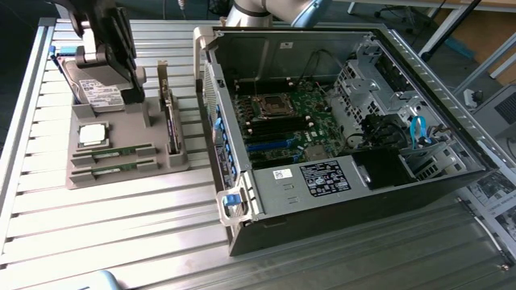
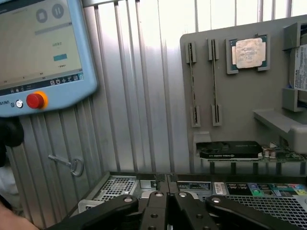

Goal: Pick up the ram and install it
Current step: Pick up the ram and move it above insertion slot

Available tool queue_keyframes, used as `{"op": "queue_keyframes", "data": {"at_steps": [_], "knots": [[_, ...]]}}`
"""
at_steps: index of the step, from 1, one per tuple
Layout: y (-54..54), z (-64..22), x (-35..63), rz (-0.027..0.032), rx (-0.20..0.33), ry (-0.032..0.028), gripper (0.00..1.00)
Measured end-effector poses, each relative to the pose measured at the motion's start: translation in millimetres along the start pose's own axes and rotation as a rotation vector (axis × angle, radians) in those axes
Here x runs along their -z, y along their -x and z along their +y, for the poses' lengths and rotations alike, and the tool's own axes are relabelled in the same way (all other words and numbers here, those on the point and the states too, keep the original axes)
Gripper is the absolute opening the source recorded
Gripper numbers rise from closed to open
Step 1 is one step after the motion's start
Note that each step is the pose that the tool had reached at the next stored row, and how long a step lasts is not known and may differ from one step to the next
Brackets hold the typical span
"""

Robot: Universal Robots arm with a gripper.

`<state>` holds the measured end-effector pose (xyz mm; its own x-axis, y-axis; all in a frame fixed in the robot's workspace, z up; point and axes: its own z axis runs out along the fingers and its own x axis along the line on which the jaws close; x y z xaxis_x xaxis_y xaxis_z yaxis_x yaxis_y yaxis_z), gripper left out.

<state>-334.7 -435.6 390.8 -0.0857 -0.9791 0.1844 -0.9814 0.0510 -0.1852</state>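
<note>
Two green ram sticks (image 1: 113, 153) (image 1: 113, 171) lie on edge in slots of the grey holder tray (image 1: 121, 130) at the exterior view's left. In the wrist view the same sticks, ram (image 2: 192, 81) and ram (image 2: 214, 81), show as thin strips in the tray (image 2: 240, 100). My gripper (image 2: 168, 186) is high above the far end of the tray. Its black fingers (image 2: 156, 201) are pressed together with nothing between them. The motherboard (image 1: 286, 118) with its memory slots lies inside the case (image 1: 339, 151).
The tray also holds a silver processor (image 1: 93, 134) (image 2: 248, 52), a hard drive (image 1: 101, 93), and a graphics card (image 1: 171, 118) (image 2: 230, 149). A teach pendant (image 2: 38, 52) rests on the ribbed metal table (image 1: 121, 229). My dark gripper (image 1: 105, 36) looms over the tray's far end.
</note>
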Motion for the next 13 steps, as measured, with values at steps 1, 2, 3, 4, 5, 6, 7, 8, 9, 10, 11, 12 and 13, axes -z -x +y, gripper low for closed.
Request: {"op": "queue_keyframes", "data": {"at_steps": [1,2,3,4,5,6,7,8,9,10,11,12,13], "knots": [[0.0,0.0,0.0,-0.0106,-0.002,0.0009,0.10],[0.0,0.0,0.0,-0.0225,-0.004,0.0019,0.10],[0.0,0.0,0.0,-0.0338,-0.006,0.0029,0.10],[0.0,0.0,0.0,-0.0444,-0.008,0.0039,0.10],[0.0,0.0,0.0,-0.0552,-0.010,0.0048,0.10],[0.0,0.0,0.0,-0.0662,-0.012,0.0057,0.10],[0.0,0.0,-0.1,-0.0824,-0.014,0.0072,0.10],[0.0,0.0,0.0,-0.0913,-0.016,0.0080,0.10],[0.0,0.0,-0.1,-0.1007,-0.018,0.0087,0.10],[0.0,0.0,-0.1,-0.1082,-0.019,0.0093,0.10],[0.0,0.0,-0.2,-0.1169,-0.020,0.0102,0.10],[0.0,0.0,-0.2,-0.1272,-0.022,0.0111,0.10],[0.1,0.0,-0.3,-0.1347,-0.023,0.0117,0.10]]}}
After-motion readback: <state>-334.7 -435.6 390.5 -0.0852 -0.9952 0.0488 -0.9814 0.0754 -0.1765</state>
